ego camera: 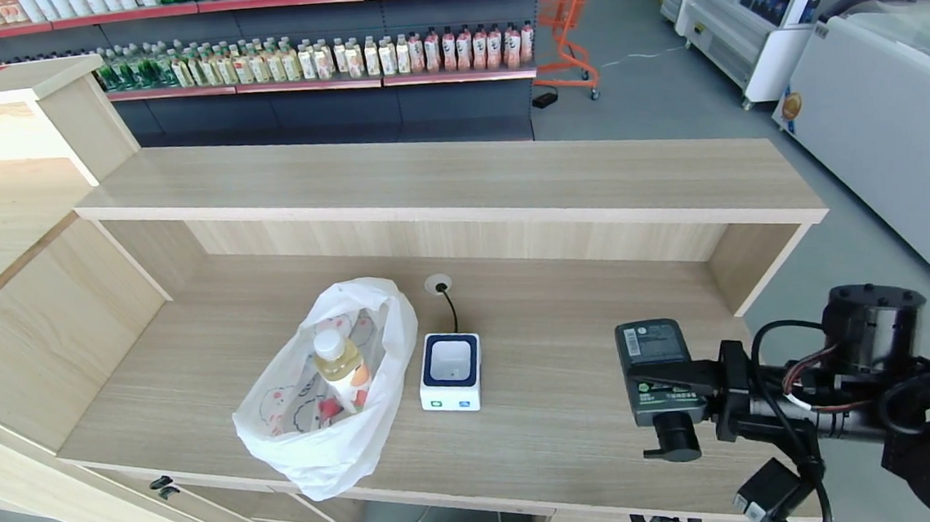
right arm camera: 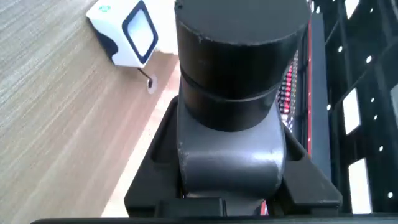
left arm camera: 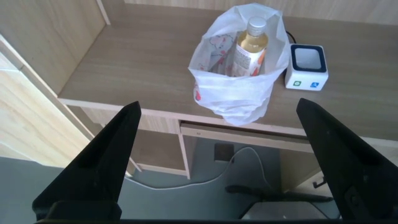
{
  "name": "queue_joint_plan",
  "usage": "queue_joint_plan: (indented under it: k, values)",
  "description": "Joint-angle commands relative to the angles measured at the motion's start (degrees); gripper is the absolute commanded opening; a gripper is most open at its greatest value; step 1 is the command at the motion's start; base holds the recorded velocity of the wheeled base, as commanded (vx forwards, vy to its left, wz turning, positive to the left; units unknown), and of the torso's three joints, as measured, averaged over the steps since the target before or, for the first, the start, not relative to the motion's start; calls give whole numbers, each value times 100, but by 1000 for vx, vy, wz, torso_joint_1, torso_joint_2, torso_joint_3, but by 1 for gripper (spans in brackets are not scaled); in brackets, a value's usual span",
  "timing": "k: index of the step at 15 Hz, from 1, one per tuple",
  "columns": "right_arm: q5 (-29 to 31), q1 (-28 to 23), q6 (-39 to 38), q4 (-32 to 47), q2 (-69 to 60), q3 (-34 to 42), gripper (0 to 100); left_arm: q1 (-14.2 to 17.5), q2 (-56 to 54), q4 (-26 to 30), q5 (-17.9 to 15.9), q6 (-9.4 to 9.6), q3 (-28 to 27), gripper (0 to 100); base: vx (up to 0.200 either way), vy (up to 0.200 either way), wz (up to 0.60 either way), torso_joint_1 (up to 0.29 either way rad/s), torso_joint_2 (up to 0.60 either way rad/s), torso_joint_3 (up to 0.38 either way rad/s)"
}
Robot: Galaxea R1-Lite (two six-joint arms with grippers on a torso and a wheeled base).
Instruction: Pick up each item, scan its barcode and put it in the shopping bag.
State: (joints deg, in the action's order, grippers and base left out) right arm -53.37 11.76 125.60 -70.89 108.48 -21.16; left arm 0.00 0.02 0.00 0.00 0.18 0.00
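Right gripper point(ego camera: 668, 383) is clamped across a dark bottle point(ego camera: 651, 345) at right of frame. The bottle's long axis runs top to bottom, cap lowermost. Scanner point(ego camera: 450, 371) lies directly left, bag point(ego camera: 322, 443) beyond it. Left gripper point(left arm camera: 219, 109) is spread, holding nothing.

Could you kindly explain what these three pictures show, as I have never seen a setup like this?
This is a two-armed robot at a shop checkout counter. The wide picture comes from a camera on its head, the other two from cameras on its wrists. On the counter stands a white shopping bag with a yellowish bottle inside, and beside it a small white barcode scanner. The right gripper grips a dark bottle over the counter, to the right of the scanner. The left gripper is open and empty, out in front of the counter, facing the bag.
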Motion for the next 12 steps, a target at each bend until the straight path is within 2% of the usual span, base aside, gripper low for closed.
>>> queue_joint_plan:
  k: [1,3,12]
  values:
    - [-253,713,905,541,252,24,0,0,-2,0,0,-1,0,100,0,0,0,0,0,0]
    - [-516,1223,1476,919,410,-72,0,0,-2,0,0,-1,0,100,0,0,0,0,0,0]
    - [-631,2032,1467,910,639,-687,0,0,-2,0,0,-1,0,100,0,0,0,0,0,0]
